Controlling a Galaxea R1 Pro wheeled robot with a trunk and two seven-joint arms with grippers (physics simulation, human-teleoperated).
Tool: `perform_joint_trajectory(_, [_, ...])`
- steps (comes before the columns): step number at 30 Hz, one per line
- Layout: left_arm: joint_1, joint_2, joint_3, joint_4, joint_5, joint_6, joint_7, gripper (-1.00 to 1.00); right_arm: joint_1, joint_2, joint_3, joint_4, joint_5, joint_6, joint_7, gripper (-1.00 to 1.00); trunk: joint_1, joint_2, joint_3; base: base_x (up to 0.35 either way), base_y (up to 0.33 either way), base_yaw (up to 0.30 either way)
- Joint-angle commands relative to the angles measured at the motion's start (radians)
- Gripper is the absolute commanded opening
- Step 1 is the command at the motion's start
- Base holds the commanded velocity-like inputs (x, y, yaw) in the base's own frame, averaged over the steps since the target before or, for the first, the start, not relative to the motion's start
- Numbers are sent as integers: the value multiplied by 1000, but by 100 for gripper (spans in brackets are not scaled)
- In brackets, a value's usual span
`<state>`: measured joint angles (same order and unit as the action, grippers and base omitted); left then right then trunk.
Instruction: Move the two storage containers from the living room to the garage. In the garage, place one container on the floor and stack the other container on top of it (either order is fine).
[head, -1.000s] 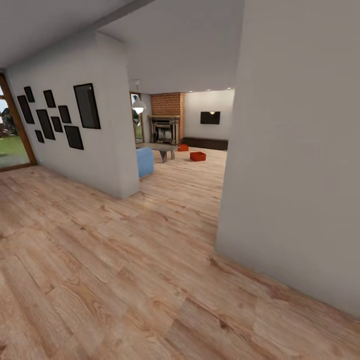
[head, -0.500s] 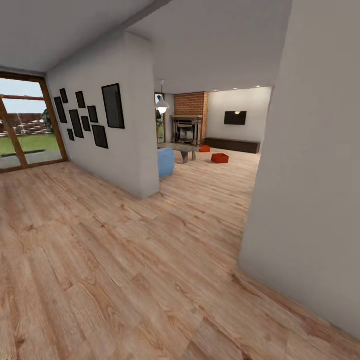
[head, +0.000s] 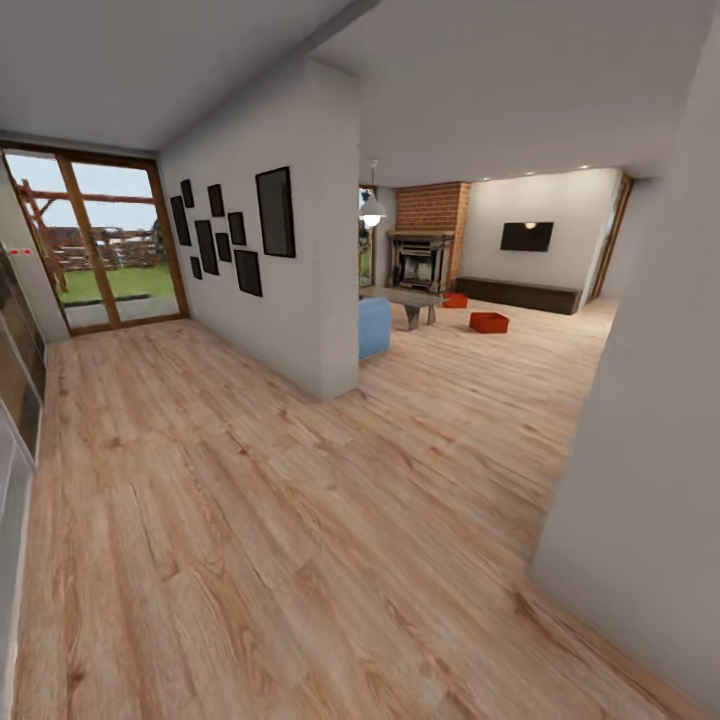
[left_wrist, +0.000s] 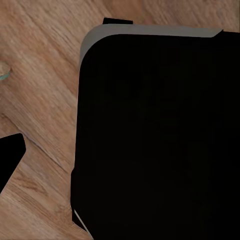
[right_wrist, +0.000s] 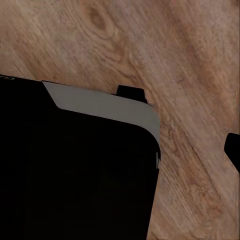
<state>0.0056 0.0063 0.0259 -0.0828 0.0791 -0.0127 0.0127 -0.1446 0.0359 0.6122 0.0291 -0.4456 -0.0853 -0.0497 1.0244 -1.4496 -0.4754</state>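
Two orange-red storage containers sit on the light wood planks of the living room, far ahead past the hallway. The nearer container (head: 489, 322) is out in the open. The farther container (head: 455, 300) lies by the brick fireplace (head: 425, 250). In the left wrist view one dark fingertip (left_wrist: 10, 157) of the left gripper stands at the picture's edge over the wood floor. The right wrist view has a dark fingertip (right_wrist: 233, 146) of the right gripper at its edge too. Nothing is held. The garage is out of view.
A white wall (head: 310, 250) hung with black frames splits the hallway from the living room. A second white wall (head: 650, 450) stands close on the right. A blue sofa (head: 374, 327) and a low table (head: 412, 300) stand beyond the opening, on its left side. Glass doors (head: 100, 240) are far left. My black base (left_wrist: 160, 140) fills much of both wrist views.
The camera has swung left and moved forward: the glass doors came into view and the living room slid right. The containers themselves have not moved.
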Motion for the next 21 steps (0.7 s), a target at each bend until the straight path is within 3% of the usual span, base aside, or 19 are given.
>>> perform_joint_trajectory(1, [1,0,2,-2,8,-1,0,100,-1,1,8,3,-8,-5,-1,100,1,0,-1,323,0,272])
perform_joint_trajectory(10, [1,0,2,-2,8,0,0,100,-1,0,8,3,-8,-5,-1,100,1,0,-1,323,0,260])
perform_joint_trajectory(21, [1,-1,2,-2,10,0,0,100,-1,-1,7,3,-8,-5,-1,100,1,0,-1,323,0,26])
